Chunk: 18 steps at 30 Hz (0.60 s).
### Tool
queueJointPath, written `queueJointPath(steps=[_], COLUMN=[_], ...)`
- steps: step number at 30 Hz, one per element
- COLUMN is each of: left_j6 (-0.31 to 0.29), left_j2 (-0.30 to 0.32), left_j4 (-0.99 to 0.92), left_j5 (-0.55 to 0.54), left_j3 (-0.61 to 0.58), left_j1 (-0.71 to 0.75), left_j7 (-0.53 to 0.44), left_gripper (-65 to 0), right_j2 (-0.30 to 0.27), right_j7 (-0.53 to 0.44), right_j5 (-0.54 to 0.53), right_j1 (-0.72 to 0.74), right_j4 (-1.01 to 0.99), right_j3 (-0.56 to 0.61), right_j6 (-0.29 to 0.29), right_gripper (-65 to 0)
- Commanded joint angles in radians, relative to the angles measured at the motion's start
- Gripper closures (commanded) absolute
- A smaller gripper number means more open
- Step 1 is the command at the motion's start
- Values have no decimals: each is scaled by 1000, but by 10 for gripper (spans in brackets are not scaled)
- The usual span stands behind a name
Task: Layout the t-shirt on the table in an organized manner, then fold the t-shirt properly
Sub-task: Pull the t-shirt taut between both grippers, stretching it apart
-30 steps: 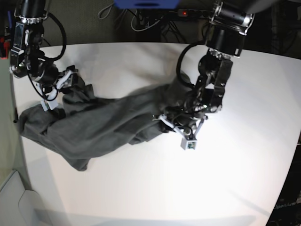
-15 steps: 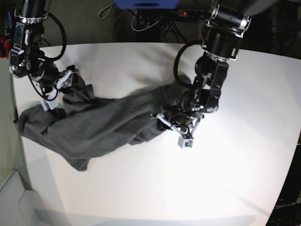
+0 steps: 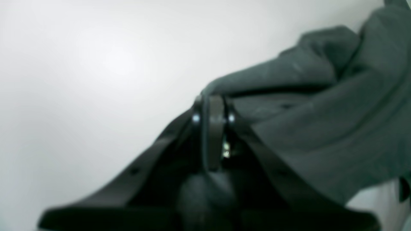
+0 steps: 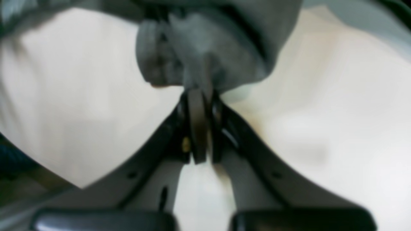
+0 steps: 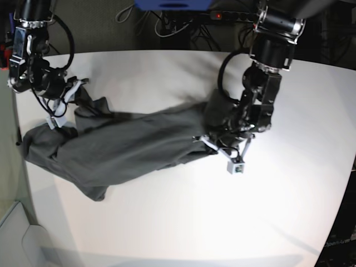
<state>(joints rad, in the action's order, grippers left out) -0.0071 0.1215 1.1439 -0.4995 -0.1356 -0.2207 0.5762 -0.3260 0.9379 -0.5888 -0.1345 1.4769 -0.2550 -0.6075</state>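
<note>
Gripping the t-shirt [image 5: 128,147] at both ends, we find it stretched, crumpled, across the table [image 5: 183,222]. Our left gripper [image 3: 212,99] and right gripper [image 4: 199,88] each pinch a fold of cloth.

1. The t-shirt [image 5: 128,147] is dark charcoal-grey, wrinkled and bunched, stretched in a long diagonal band.
2. It lies on the table [image 5: 183,222], white and smooth, across its far-left half, both ends lifted slightly.

Blue box [image 5: 173,4], pwr strip [image 5: 222,15] w/ cables [image 5: 167,25] behind.
</note>
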Motion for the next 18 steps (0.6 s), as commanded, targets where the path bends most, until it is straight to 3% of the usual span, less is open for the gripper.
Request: queueJointPath(steps=[1, 8, 13, 14, 16, 18], left_j6=[9, 9, 11, 11, 6, 5], left_j2=[16, 65, 103, 103, 100, 97], left_j4=[29, 114, 187, 203, 222, 227], left_j5=[-3, -14, -14, -14, -14, -14], left_j3=[31, 175, 230, 251, 310, 342], left_j1=[-19, -36, -39, -39, -49, -62], left_j7=[-17, -8, 31, 55, 98, 130], left_gripper=[-5, -5, -5, -5, -5, -5], right_j2=[-18, -57, -54, -54, -54, -54], right_j7=[-16, -9, 111, 128, 160, 206], right_j5=[-15, -15, -21, -21, -21, -36], right_j1=[3, -9, 9, 12, 26, 49], right_j4=[43, 291, 465, 496, 538, 543], right_j3=[-7, -20, -154, -177, -226, -263], right_j6=[-7, -7, -13, -21, -90, -91], right_gripper=[0, 0, 0, 0, 0, 0])
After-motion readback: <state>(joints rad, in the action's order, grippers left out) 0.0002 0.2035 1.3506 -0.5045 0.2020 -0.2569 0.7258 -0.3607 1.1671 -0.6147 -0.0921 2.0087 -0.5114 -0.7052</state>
